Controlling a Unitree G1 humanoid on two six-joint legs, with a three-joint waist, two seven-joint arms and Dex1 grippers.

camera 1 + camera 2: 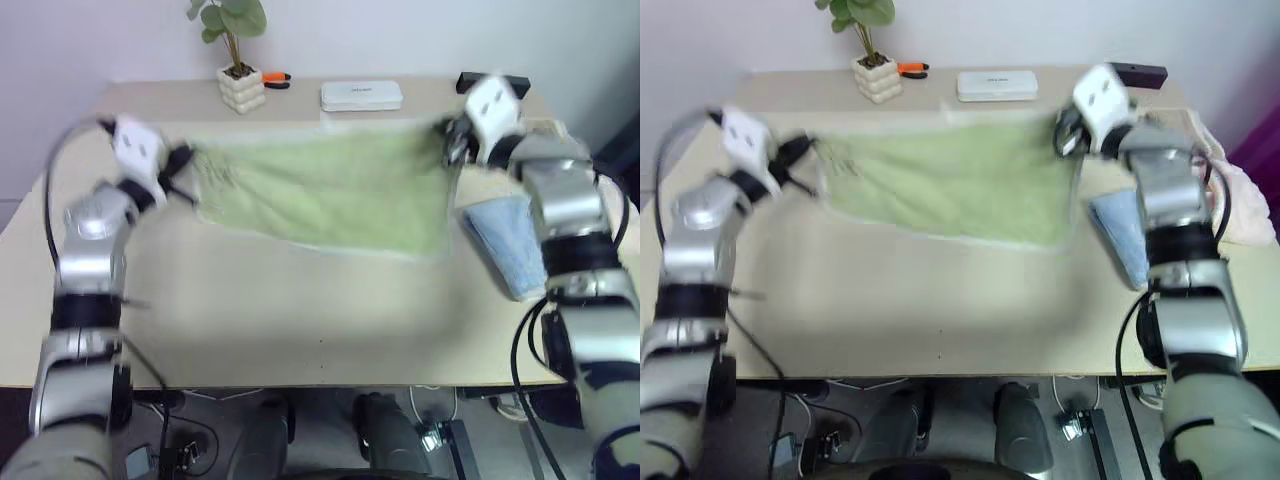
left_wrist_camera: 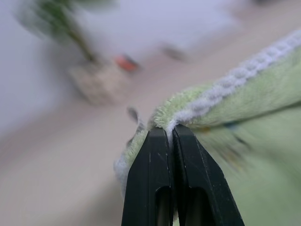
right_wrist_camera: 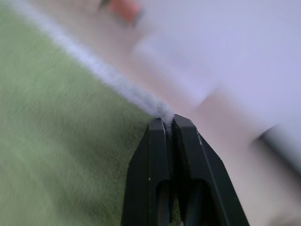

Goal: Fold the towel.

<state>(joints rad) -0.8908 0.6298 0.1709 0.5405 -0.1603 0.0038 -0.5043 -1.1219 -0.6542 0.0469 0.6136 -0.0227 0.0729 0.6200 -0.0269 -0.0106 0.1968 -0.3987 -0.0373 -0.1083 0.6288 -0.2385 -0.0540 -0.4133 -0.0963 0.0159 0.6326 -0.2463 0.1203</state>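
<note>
Both claws were clamped tight when you reached this point: the left gripper [image 2: 170,134] had its fingers pressed together on a corner of the towel [image 1: 330,190] at the whitish trim, and the right gripper [image 3: 168,123] pinched the opposite corner the same way. Seen from the head, the left gripper sat at upper left of the frame and the right at upper right, with the towel stretched between them across the upper middle, its far edge lifted and its lower edge sagging toward the table [image 1: 300,320]. Just right of it, under your right arm, lay a folded light blue towel [image 1: 505,245]. Beyond it stood a potted plant [image 1: 240,70] and a white box [image 1: 361,95]. In my judgement the cloth is light, soft and limp; it will drape and swing, so corner holds on the trim are the right purchase.
</note>
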